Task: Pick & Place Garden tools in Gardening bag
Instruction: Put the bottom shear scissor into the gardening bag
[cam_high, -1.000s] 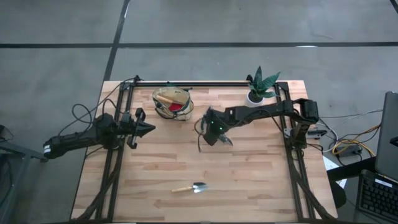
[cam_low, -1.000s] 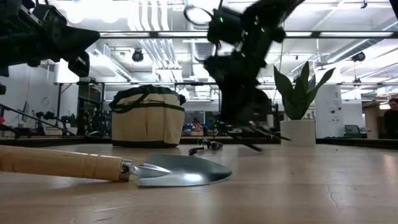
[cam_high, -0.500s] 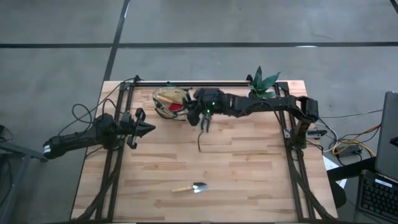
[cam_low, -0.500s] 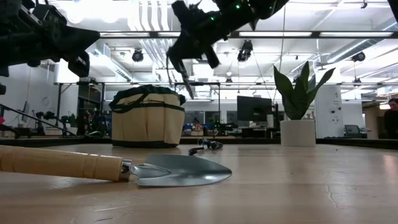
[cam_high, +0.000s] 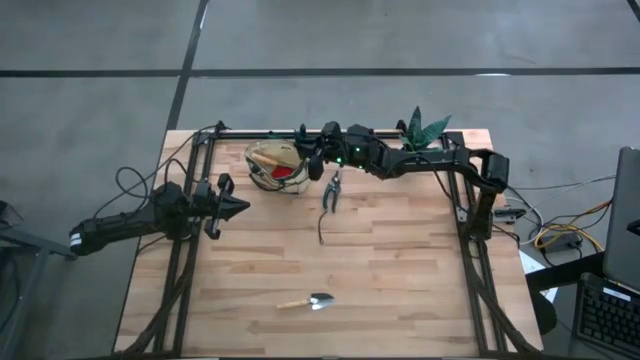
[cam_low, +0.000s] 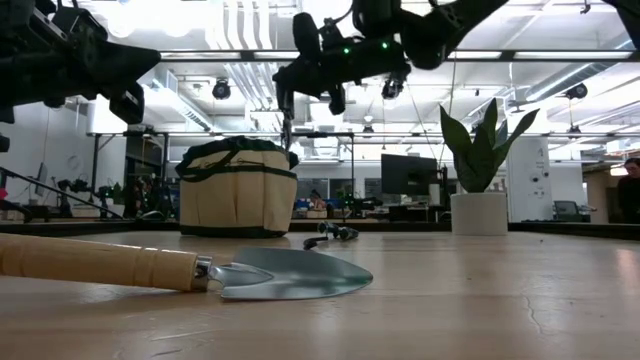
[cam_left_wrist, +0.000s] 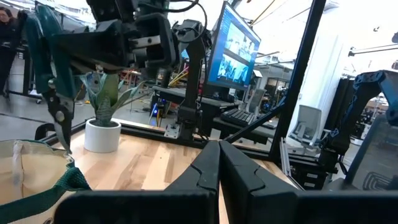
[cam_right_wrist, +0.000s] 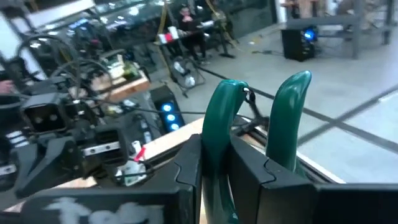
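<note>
Teal-handled shears (cam_right_wrist: 249, 134), blades down.

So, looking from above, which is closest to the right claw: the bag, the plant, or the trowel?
From the right gripper:
1. The bag, right beside it on the left.
2. The plant, at the back right corner.
3. The trowel, alone at the front edge.

Overhead and table-level views share the bag (cam_high: 277, 164)
</note>
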